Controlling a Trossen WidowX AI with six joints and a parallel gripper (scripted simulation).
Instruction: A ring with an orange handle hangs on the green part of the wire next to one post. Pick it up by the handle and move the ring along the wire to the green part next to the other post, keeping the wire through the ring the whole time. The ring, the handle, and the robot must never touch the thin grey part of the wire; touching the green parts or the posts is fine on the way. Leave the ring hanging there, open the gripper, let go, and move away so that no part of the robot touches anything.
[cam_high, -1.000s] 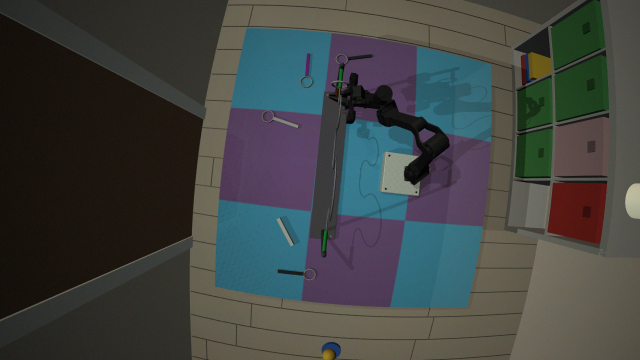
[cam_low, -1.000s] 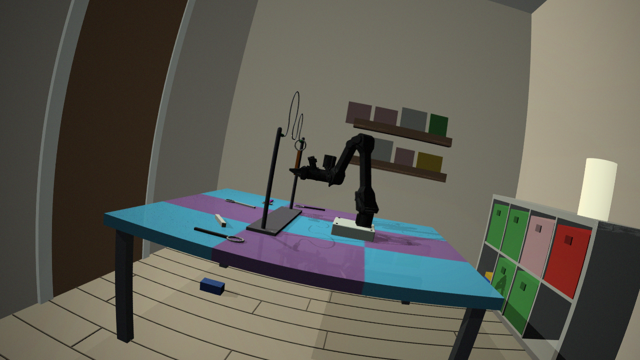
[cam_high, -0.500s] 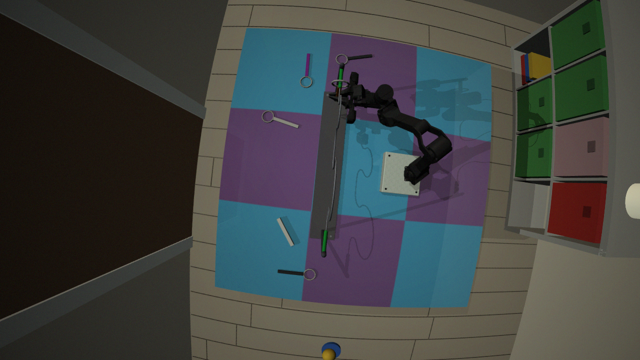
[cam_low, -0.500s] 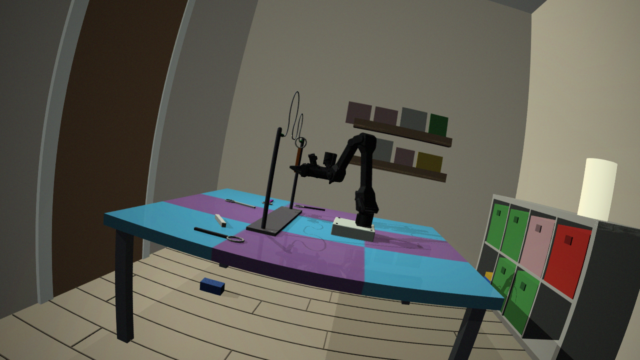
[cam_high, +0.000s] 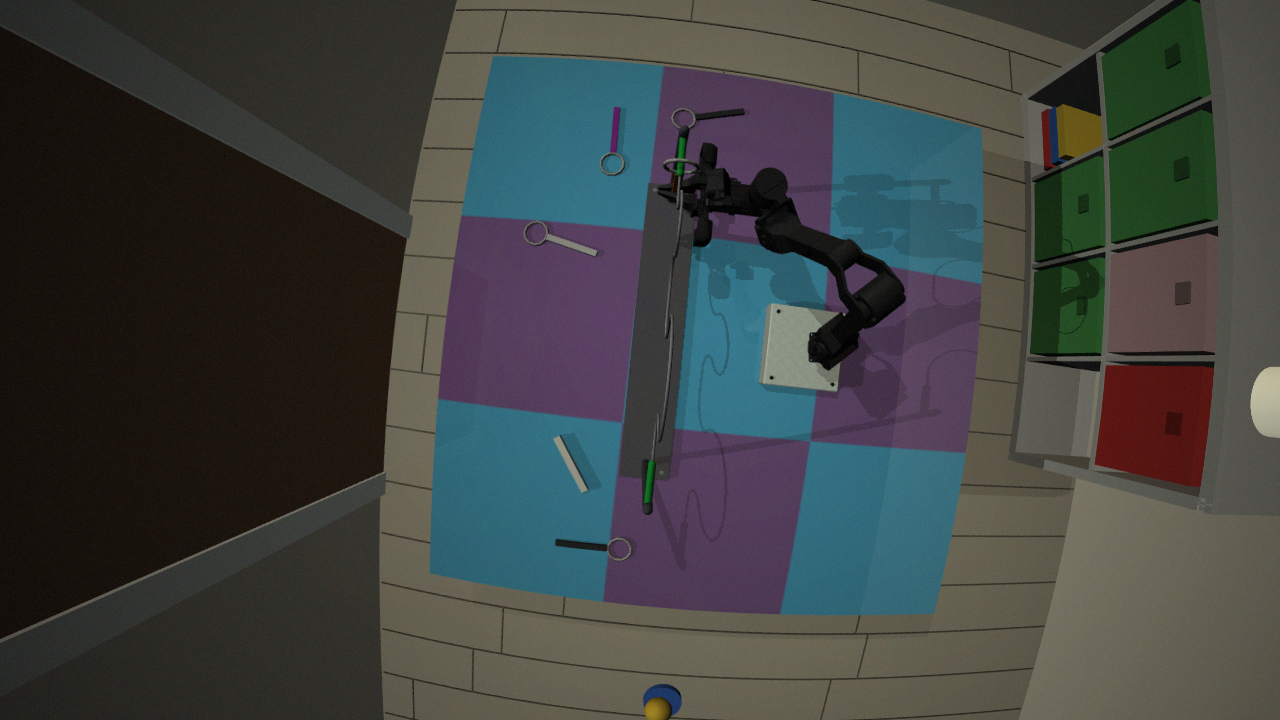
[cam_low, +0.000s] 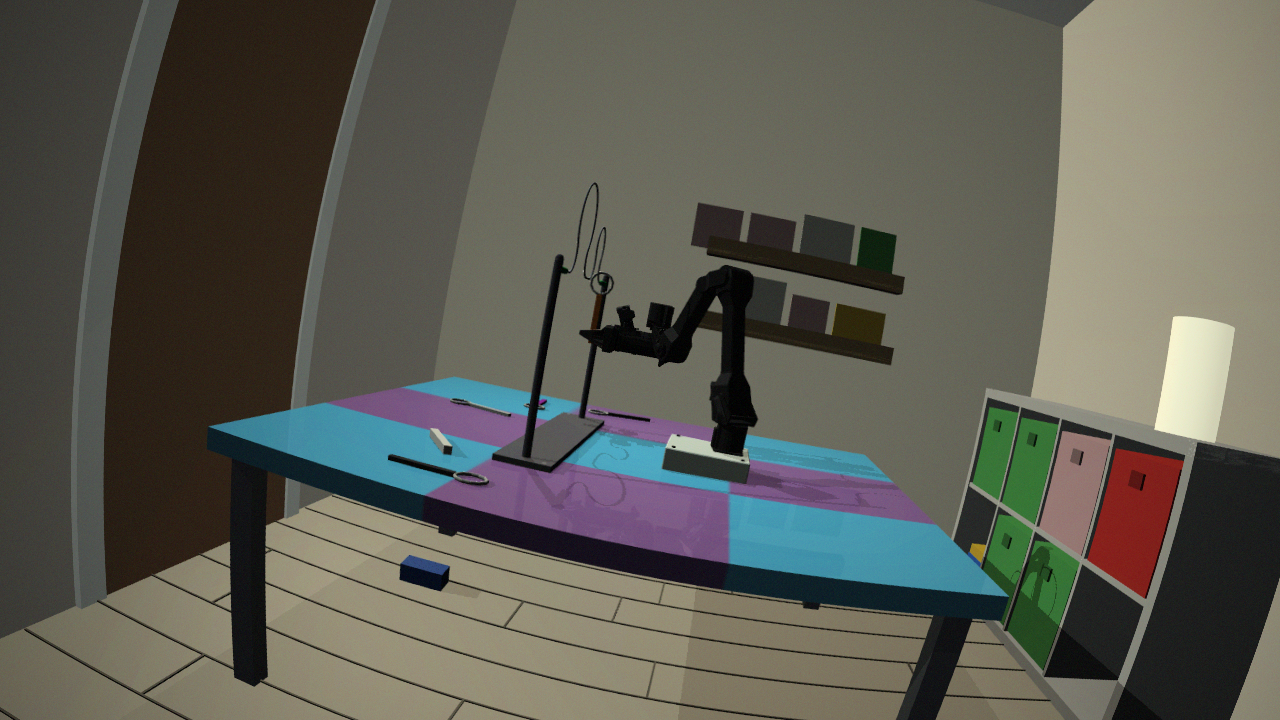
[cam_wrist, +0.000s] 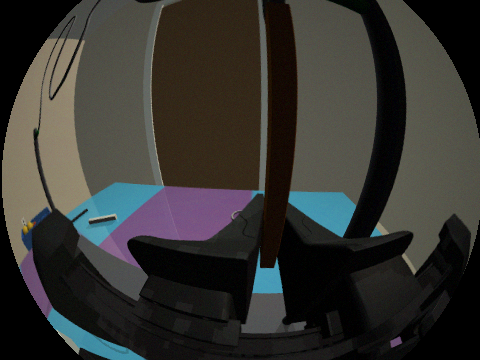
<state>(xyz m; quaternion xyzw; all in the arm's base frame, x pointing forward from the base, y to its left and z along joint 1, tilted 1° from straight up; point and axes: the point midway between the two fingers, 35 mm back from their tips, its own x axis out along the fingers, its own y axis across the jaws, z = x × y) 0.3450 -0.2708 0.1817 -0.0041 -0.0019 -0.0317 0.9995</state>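
Note:
The ring (cam_high: 664, 165) (cam_low: 591, 283) hangs around the green wire part (cam_high: 682, 147) beside the far post (cam_low: 587, 385) (cam_wrist: 391, 100). Its orange handle (cam_low: 597, 310) (cam_wrist: 280, 125) points down, close to that post. My gripper (cam_high: 666, 191) (cam_low: 590, 334) (cam_wrist: 266, 199) is shut on the handle's lower part, with the handle upright between the fingertips. The thin grey wire (cam_low: 596, 185) (cam_wrist: 51, 98) rises in loops toward the other green part (cam_high: 649, 483) at the near post (cam_low: 543, 358) (cam_wrist: 42, 170). In the wrist view the ring is mostly cut off at the top; its exact contact with the green part is unclear.
The posts stand on a dark base plate (cam_high: 642, 358). Loose on the table lie a purple-handled loop (cam_high: 615, 129), a white-handled loop (cam_high: 572, 244), two black-handled loops (cam_high: 720, 114) (cam_high: 581, 543) and a white block (cam_high: 570, 462) (cam_low: 438, 440).

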